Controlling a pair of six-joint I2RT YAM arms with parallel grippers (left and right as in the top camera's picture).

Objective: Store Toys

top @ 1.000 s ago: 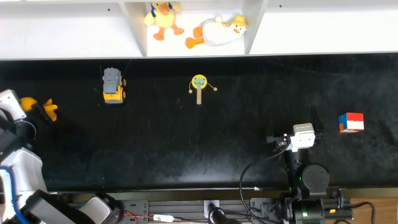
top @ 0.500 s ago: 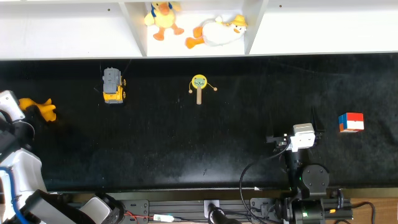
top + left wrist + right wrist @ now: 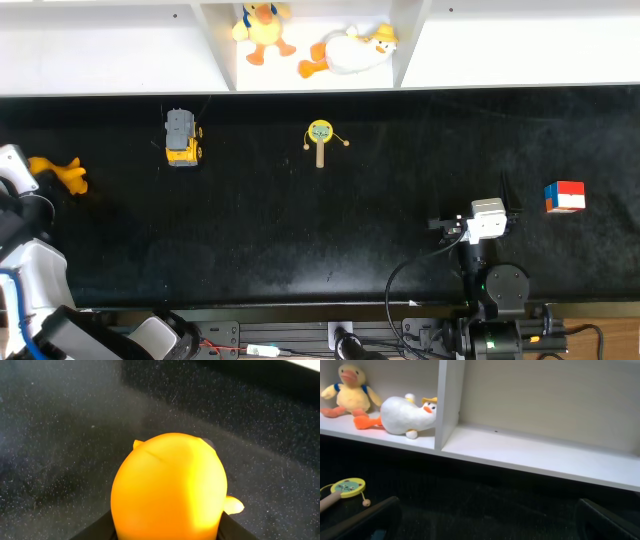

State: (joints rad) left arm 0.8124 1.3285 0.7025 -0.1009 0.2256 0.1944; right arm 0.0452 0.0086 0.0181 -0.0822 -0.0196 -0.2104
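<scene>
The left hand (image 3: 165,532) is clamped on a round orange toy (image 3: 167,485) at the far-left edge of the black worktop (image 3: 300,230), its fingers pressing the toy's sides low down; whether the toy hangs clear of the surface I cannot tell. The step in hand looks like carrying this toy to the white shelf (image 3: 220,50) along the far side. To do it well, I would raise the toy high enough to pass over the shelf's front lip. The grip should stay firm, since so smooth and bulging a body could squeeze out of a two-finger pinch. Travel should be steady, and release should come only once the toy rests on the shelf floor, or it may roll back off the ledge. The left compartment (image 3: 100,45) is the closest bay for this arm. The path there passes left of the yellow-and-grey toy truck (image 3: 182,137), so nothing need be knocked. The middle compartment (image 3: 395,375) holds two soft toys. A yellow plush duck (image 3: 262,28) sits at its left and a white plush goose (image 3: 350,50) lies on its side at its right, the two just beside each other. On the worktop, unstored, are the truck, a small rattle drum (image 3: 320,138) near the middle, and a red, white and blue cube (image 3: 564,197) far right. The right hand (image 3: 487,510) rests near the front right with its fingers spread wide, gripping nothing.
</scene>
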